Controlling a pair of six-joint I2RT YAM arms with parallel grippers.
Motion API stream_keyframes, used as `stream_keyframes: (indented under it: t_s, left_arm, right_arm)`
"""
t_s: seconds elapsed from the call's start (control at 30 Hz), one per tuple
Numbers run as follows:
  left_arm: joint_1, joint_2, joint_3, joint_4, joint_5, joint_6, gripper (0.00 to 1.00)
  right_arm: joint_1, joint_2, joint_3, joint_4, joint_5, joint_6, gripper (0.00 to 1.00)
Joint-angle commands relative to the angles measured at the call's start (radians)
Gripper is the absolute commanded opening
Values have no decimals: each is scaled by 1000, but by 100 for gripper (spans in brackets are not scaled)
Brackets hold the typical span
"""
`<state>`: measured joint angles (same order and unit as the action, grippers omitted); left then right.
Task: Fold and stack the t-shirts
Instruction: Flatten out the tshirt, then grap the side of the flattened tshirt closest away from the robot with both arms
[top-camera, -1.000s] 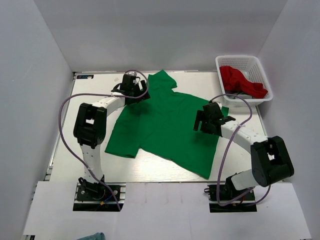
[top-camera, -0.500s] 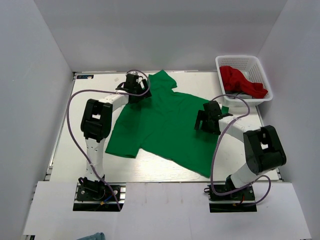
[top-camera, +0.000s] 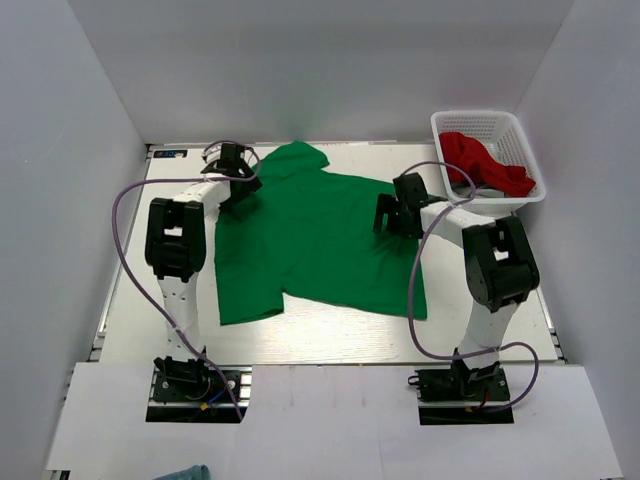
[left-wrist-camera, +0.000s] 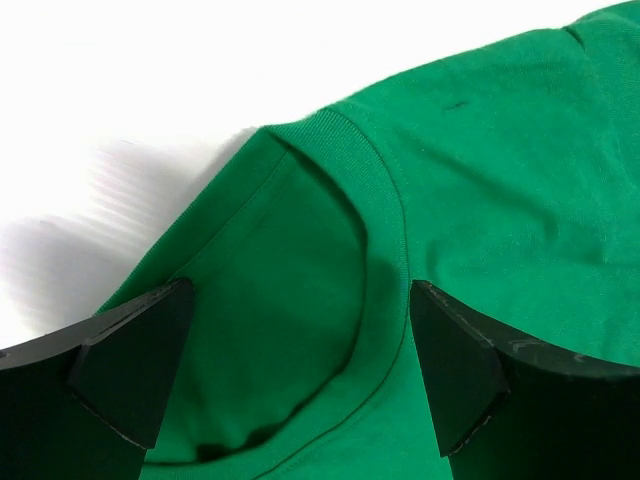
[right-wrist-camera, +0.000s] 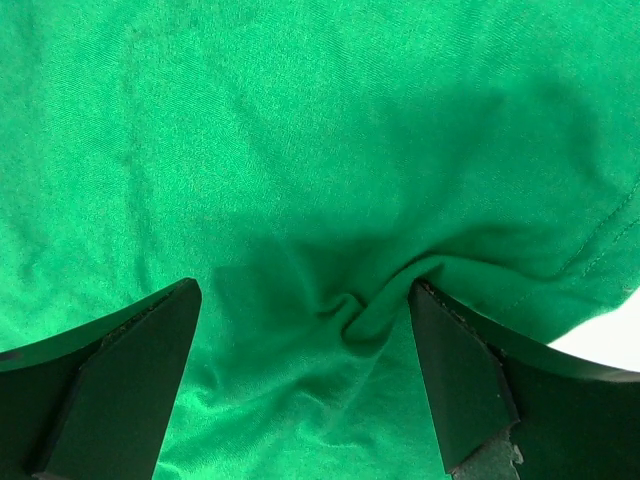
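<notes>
A bright green t-shirt (top-camera: 315, 245) lies spread flat on the white table (top-camera: 130, 290), its hem toward the right edge. My left gripper (top-camera: 240, 192) is open over the shirt's neck; in the left wrist view the ribbed collar (left-wrist-camera: 385, 200) curves between the two wide-apart fingers of the left gripper (left-wrist-camera: 295, 385). My right gripper (top-camera: 390, 215) is open over the shirt's right side. Its wrist view shows a small pinched wrinkle (right-wrist-camera: 370, 310) of green cloth between the jaws of the right gripper (right-wrist-camera: 300, 385). A red t-shirt (top-camera: 482, 162) lies crumpled in the basket.
The white slotted basket (top-camera: 440, 125) stands at the table's far right corner. White walls close in the table at the back and both sides. Purple cables loop from both arms above the table.
Both arms swung leftward, the right one also toward the far side. The green shirt turned with them, from lying askew to nearly square with the table, its hem now nearly square to the near edge.
</notes>
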<state>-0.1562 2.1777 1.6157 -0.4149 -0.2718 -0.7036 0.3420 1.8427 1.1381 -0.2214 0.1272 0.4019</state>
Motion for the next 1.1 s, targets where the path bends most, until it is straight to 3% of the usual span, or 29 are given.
stream_keyframes:
  t_s: [0.0,0.27,0.47,0.6,0.63,0.77,0.97,1.07]
  left_arm:
    - [38,28,-28,-148,-12,-36,100]
    - [89,70,59,-92,118,21,100]
    - [89,4,139,-156,134,52,100]
    - [80,-215,-29,-153,112,61,100]
    - [67,-325,-68,-142,103,61,100]
    - [58,-536,-291,-91,164,38,100]
    - [58,-873,-725,-131,212,-62,100]
    - [58,-1016,-865,-159,256,-73,100]
  right_arm:
    - [5,81,64,-16,-101,-25,90]
    - [11,162,206,-35,-164,-60,90]
    - [12,106,336,-130,-32,-80,90]
    - [9,-80,226,-125,9,-12,90]
    - [8,-112,118,-101,6,4,90]
    - [9,-261,-72,10,-150,18,90]
    - [8,-224,-167,71,-187,87,90]
    - [5,-221,-225,99,-195,135,90]
